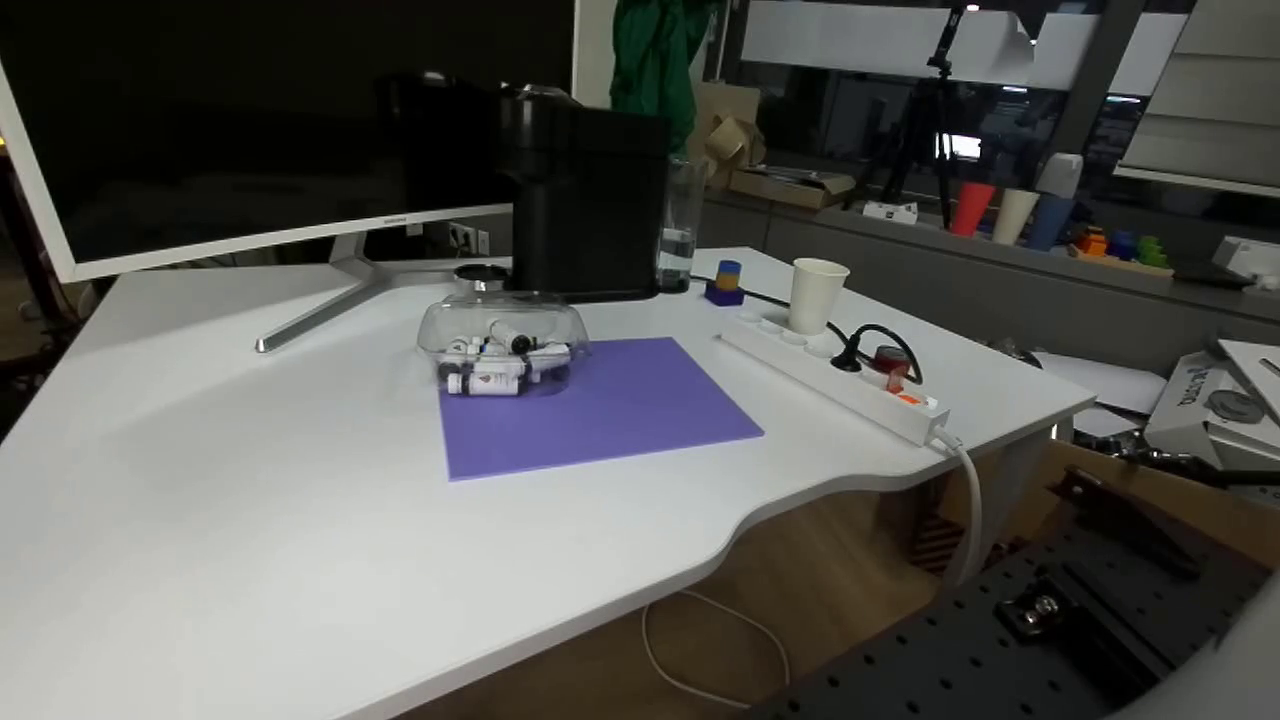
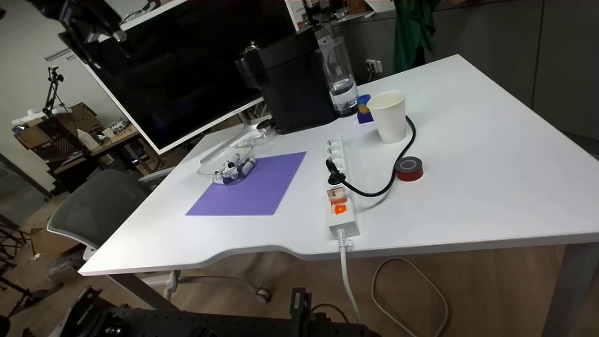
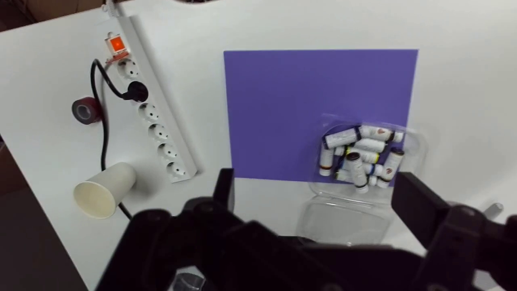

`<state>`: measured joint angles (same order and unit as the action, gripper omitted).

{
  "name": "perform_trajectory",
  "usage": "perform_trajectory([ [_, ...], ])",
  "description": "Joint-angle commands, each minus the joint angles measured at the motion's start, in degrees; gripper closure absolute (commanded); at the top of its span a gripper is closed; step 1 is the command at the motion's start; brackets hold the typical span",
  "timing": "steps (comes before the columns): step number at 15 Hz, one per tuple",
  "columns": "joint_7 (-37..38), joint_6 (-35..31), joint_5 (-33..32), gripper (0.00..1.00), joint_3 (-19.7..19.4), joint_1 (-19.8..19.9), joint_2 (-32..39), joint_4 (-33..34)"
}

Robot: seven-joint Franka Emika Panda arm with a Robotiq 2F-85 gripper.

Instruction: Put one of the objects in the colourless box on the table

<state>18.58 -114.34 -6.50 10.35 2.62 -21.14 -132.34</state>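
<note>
Fingers [image 3: 420,207], spread wide, holding nothing; well below them, colourless box [image 3: 414,150]; inside, a heap of white tubes [image 3: 358,173], the top one's long axis crosses the fingers' closing line

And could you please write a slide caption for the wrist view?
Open claw above the table, where a colourless box of small white tubes overlaps a purple mat.

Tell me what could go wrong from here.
The low clear plastic box holds a heap of white cylindrical tubes; another object might roll out. Grabbing the round red tape roll could snag the curved black cable beside it. The tapered white paper cup might tip if the black two-fingered gripper brushes it.
</note>
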Motion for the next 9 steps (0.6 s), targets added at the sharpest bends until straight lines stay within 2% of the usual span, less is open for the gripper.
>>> perform_trajectory([
  [1,1.7,-2.5,-5.3,0.00,-2.2,1.8,10.2,6.6],
  [5,-0.3,-4.4,-6.8,0.00,-4.2,0.4,20.2,13.1],
  [9,-3.1,-4.6,-5.1,0.00,-4.5,-2.8,27.8,17.8],
])
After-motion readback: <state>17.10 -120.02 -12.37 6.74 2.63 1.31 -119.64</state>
